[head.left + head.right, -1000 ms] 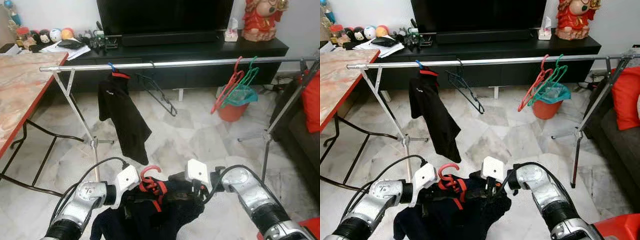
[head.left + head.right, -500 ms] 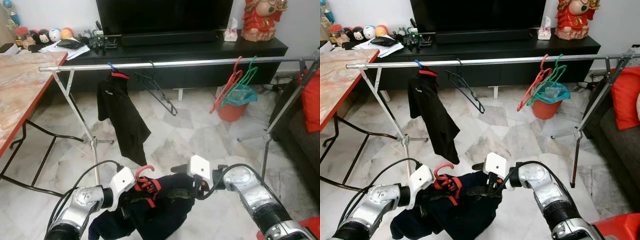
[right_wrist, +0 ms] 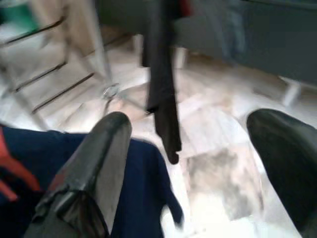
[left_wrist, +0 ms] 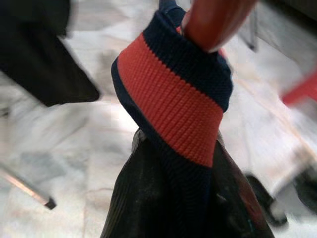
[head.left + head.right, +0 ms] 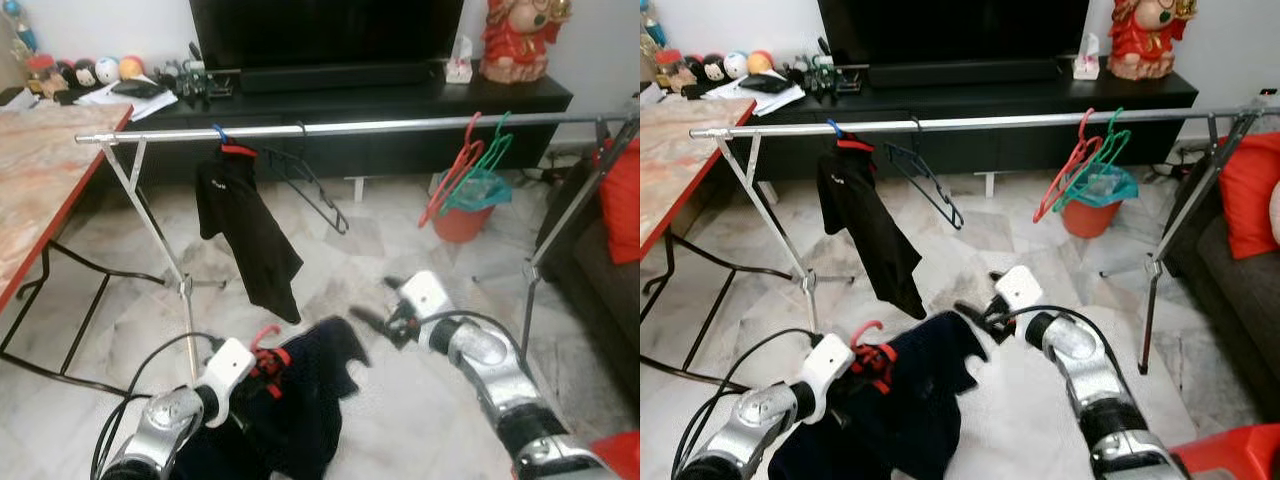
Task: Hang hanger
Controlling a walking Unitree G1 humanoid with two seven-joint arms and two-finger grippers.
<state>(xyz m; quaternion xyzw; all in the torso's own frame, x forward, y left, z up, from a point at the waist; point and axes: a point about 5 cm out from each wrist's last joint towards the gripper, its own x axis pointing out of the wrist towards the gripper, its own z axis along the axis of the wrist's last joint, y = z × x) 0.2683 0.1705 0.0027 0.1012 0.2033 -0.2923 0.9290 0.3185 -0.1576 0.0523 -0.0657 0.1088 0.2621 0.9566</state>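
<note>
The clothes rail [image 5: 330, 128] spans the room, a black garment [image 5: 245, 225] hanging near its left end, leaving bare bar for another. Below it, the navy garment [image 5: 905, 400] droops from the red hanger [image 5: 262, 350], carried by the left gripper [image 5: 240, 385], whose finger spread I cannot tell. The right gripper [image 3: 198, 163] hangs wide open, holding nothing, just beside the cloth.

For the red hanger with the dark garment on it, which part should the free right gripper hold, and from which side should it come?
Probably the garment's shoulder on the robot's right, just below the red hanger. The left gripper already holds the neck by the red collar band, so the hook must stay free for the rail. The right gripper, fingers open, would best come in from the right, level with the dark garment.
</note>
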